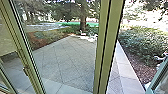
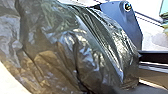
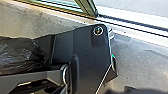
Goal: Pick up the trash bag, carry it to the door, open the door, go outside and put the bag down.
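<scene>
A dark, shiny trash bag bulges large and close in the left wrist view, right beside the robot's base and partly hiding it from that camera. Its plastic is thin and crumpled, drawn into long, tight folds along the side by the base. Whether the left or the right gripper is open, closed or gripping the bag, I cannot tell.

Ahead of the base stand green door posts with glass, and beyond them a paved yard.

The bag looks soft and full, probably bulky rather than heavy, though its contents are hidden. It would likely sag, swing and change shape when carried. The smooth film may slip through a loose grip, and a pinch on the stretched belly could tear it. The best hold is probably the gathered neck, with several layers bunched together; where that neck lies is unclear. Kept high and close to the base, the bag should be less likely to rub or snag.
</scene>
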{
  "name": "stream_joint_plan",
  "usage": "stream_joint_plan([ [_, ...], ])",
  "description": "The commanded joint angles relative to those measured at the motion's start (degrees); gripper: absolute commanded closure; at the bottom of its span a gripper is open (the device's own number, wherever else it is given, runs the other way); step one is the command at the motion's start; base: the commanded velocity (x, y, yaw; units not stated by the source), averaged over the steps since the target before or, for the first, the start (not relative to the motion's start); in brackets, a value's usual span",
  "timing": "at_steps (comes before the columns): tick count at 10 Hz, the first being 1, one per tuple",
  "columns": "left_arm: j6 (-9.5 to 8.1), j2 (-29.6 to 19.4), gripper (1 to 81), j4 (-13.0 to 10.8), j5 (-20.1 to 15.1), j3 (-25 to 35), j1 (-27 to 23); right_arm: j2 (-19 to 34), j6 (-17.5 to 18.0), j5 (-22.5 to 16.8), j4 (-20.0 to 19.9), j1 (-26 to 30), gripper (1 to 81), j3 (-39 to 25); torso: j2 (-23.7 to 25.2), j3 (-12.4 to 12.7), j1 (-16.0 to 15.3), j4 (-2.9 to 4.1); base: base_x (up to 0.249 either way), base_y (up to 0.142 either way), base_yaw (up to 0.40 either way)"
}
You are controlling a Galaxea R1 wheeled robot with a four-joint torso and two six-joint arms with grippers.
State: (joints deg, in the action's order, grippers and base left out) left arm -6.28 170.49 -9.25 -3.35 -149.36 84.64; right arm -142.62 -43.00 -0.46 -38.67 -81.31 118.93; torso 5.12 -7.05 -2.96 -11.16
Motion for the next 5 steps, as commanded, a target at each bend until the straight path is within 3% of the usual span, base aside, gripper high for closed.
stream_joint_plan([
  [1, -0.05, 1.17, 81.1, -0.06, -2.45, -1.37, -2.77, -4.34, 0.63, -1.47, 0.7, -0.21, 1.0, 3.3, 0.0, 0.0, 0.0, 0.0, 0.0, 0.0, 0.0],
  [5, -0.05, 1.62, 81.1, 0.02, -2.45, -2.78, -3.64, -12.28, 0.46, -0.5, 0.88, -2.23, 1.0, 8.76, 0.0, 0.0, 0.0, 0.0, 0.0, 0.0, 0.0],
])
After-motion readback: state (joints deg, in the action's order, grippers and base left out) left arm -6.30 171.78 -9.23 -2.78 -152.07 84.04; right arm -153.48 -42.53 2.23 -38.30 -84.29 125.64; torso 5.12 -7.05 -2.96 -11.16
